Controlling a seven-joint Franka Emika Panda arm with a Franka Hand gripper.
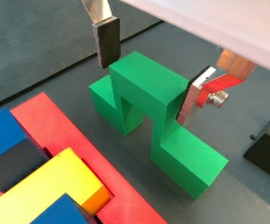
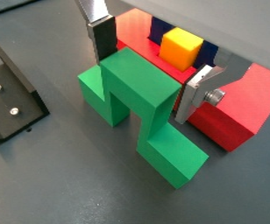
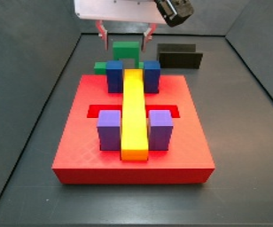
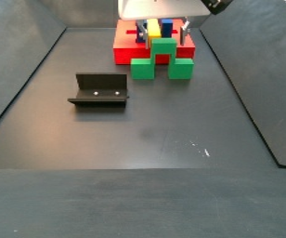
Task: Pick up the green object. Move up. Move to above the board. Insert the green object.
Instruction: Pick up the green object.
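In a side view, the board [image 3: 133, 151] hides part of the green object [image 3: 125, 53], which sits on the dark worktop [image 4: 146, 121] just beside the board's far edge. It is plain green, 1 raised arch between 2 lower blocks. The hand [image 2: 147, 66] straddles the raised arch, fingers [image 2: 101, 39] parted, contact unclear.

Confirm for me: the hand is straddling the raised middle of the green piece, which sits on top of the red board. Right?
Not quite. The hand does straddle the green piece's raised middle, but in a wrist view the piece rests on the dark floor beside the red board, not on it.
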